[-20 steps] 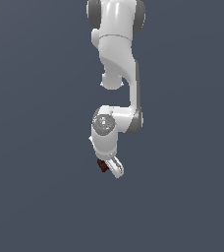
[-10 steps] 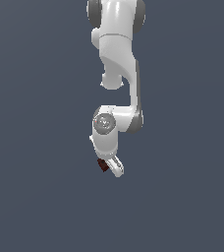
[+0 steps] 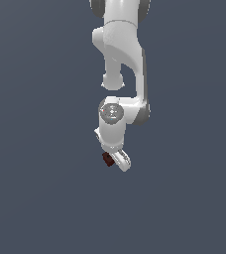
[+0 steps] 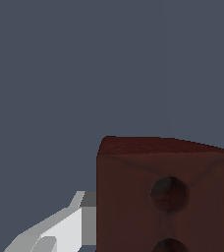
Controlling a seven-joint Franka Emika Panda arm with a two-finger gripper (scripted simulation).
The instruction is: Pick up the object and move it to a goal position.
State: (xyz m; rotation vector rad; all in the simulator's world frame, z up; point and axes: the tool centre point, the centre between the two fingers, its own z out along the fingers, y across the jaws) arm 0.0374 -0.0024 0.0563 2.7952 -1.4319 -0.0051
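The object, a small dark red-brown block, sits at the tip of the white gripper, on the exterior view's left side of it. In the wrist view the object fills the near corner, its face with two dark round holes toward the camera; its long axis cannot be told. One pale finger touches its side, so the jaws are pinching it. Compared with a second ago, arm and block have moved up and slightly to the right in the exterior view.
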